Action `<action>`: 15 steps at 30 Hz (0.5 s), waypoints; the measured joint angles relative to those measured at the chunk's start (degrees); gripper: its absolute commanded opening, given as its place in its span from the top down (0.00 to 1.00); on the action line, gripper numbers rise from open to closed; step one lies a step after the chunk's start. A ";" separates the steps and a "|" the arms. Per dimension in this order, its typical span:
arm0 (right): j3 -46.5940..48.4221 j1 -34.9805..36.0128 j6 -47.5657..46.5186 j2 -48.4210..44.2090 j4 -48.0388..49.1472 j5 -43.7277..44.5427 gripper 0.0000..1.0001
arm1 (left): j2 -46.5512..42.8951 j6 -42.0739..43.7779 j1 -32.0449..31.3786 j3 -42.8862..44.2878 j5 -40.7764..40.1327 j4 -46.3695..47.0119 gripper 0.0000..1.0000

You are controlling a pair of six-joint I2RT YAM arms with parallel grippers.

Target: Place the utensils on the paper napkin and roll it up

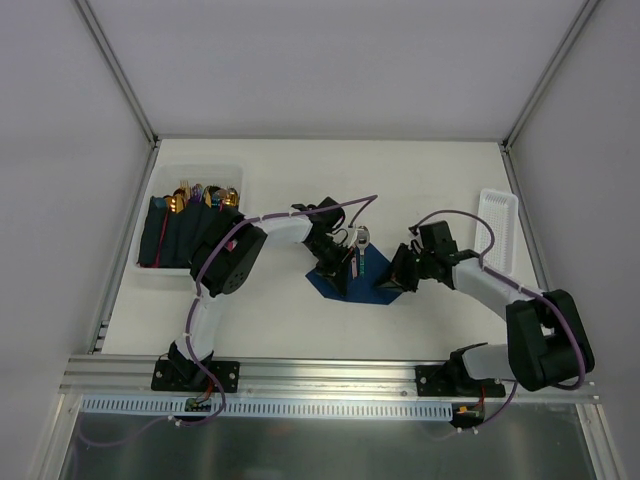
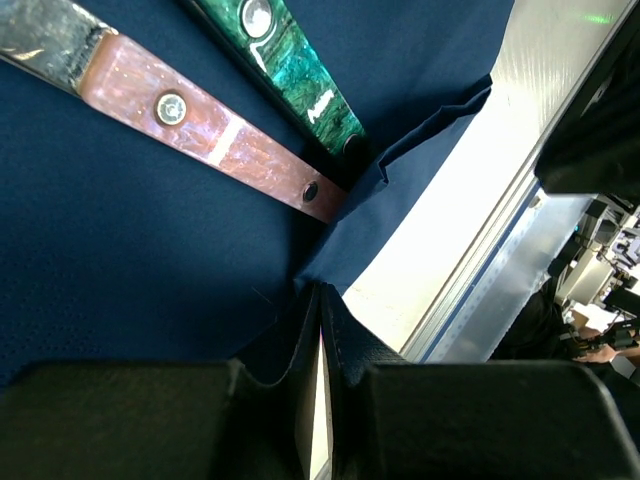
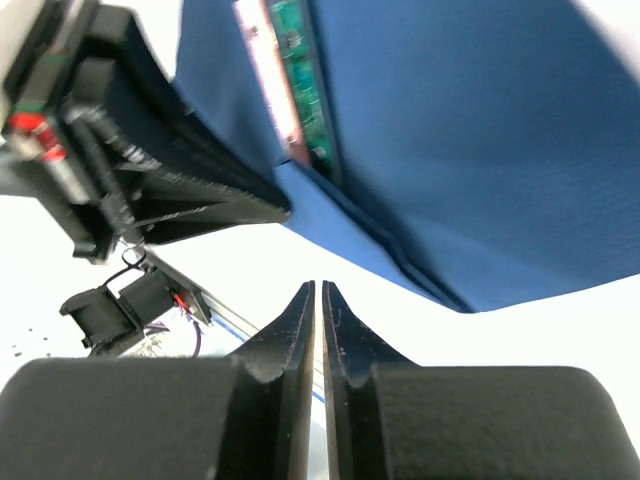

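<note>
The left claw [image 2: 319, 300] pinches the edge of the navy napkin [image 2: 130, 260] mid-worktop [image 3: 500, 340], utensils [image 2: 210, 130] lying on it; the right claw [image 3: 318, 295] sits closed and empty just beside

The top view looks steeply down from above and behind the arm bases [image 1: 195, 373], taking in the whole table [image 1: 300, 190]. Each wrist view sits very close to the napkin [image 1: 372, 282] [image 2: 120, 280] [image 3: 480, 150], the left one looking down onto it, the right one low across the table toward its edge; all three share that napkin.
</note>
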 measured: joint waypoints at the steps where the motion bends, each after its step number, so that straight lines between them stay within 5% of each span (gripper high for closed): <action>1: 0.04 0.22 -0.02 -0.76 -0.02 -0.02 0.91 | 0.02 -0.02 0.00 0.00 -0.02 -0.02 0.96; 15: -1.16 3.72 2.38 6.40 4.90 -0.94 0.93 | 0.02 -0.26 0.00 0.00 -0.17 -0.04 0.96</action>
